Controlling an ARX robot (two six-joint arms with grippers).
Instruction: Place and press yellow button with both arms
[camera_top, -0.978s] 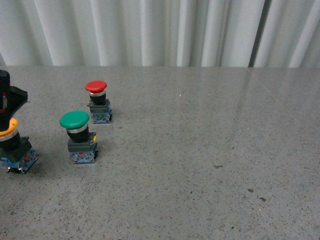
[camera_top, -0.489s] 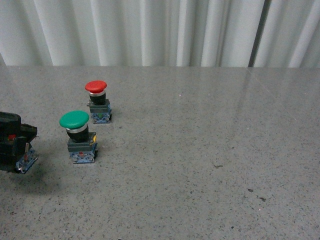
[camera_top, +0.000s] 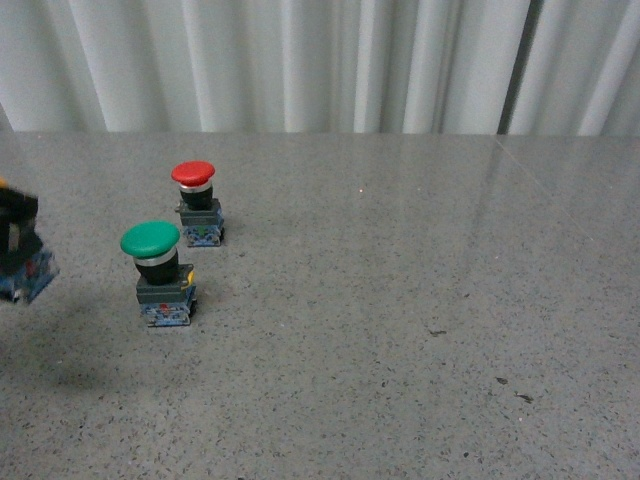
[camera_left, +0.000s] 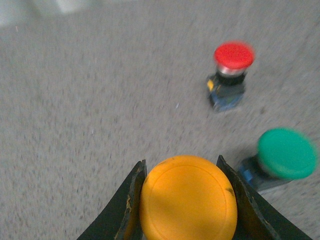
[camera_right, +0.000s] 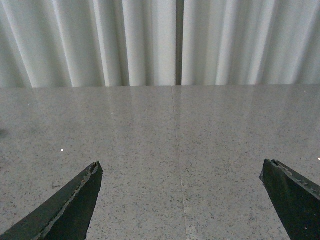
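The yellow button (camera_left: 187, 200) fills the bottom of the left wrist view, its round cap clamped between the two black fingers of my left gripper (camera_left: 181, 161). In the front view my left gripper (camera_top: 12, 235) is at the far left edge. It holds the button's blue-grey block (camera_top: 26, 278) just above the table, and a shadow lies below it. My right gripper (camera_right: 180, 164) is open and empty over bare table; it does not show in the front view.
A green-capped button (camera_top: 152, 243) stands on the grey speckled table (camera_top: 400, 300), right of my left gripper. A smaller red-capped button (camera_top: 193, 174) stands behind it. Both also show in the left wrist view, green (camera_left: 286, 152) and red (camera_left: 233, 55). White curtains hang behind the table.
My left gripper came down over the yellow button, which stood on the table, and shut on it. It has now risen a little with the button in it. The right arm has not visibly moved.
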